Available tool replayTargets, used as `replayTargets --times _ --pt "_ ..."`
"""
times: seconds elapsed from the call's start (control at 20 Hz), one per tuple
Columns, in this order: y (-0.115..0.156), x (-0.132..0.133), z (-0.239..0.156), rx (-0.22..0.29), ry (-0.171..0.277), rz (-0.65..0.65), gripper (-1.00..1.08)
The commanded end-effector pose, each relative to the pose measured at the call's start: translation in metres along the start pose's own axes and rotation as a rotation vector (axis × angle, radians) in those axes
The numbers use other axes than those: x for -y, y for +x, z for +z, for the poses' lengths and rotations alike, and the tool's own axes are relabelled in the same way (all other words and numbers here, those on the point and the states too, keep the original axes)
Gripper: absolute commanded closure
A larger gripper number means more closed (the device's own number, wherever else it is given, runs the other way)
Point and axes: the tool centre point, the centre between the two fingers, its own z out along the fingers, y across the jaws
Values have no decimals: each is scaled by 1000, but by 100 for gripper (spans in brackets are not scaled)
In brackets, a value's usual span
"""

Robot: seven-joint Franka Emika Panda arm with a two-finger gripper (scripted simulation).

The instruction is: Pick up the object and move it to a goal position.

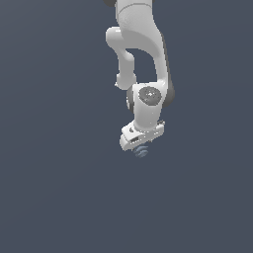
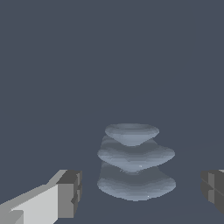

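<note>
The object (image 2: 135,164) is a small blue-grey item with pale horizontal bands, stacked like ridged discs in the wrist view. It lies between my two grey fingertips (image 2: 70,192), with a clear gap on each side, so my gripper (image 2: 142,192) is open around it without touching. In the exterior view the object (image 1: 142,151) peeks out just beneath the white gripper head (image 1: 142,136), and my gripper (image 1: 141,148) has come down over it. The fingers themselves are mostly hidden there by the head.
The white arm (image 1: 141,54) comes down from the top of the exterior view. The flat dark blue-grey surface (image 1: 59,188) spreads all around with nothing else on it.
</note>
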Motion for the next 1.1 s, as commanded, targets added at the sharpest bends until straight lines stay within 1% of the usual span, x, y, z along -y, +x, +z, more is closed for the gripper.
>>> replayTargets --times 0.0,0.25,0.5,0.55,1.05 --pt "-1 1 10 1 0 -2 -92" --pt "-1 1 35 0 0 -4 -92" --pt "0 0 42 0 0 -5 -92" --pt "0 0 42 0 0 -5 108" --pt "0 0 42 0 -1 -4 108"
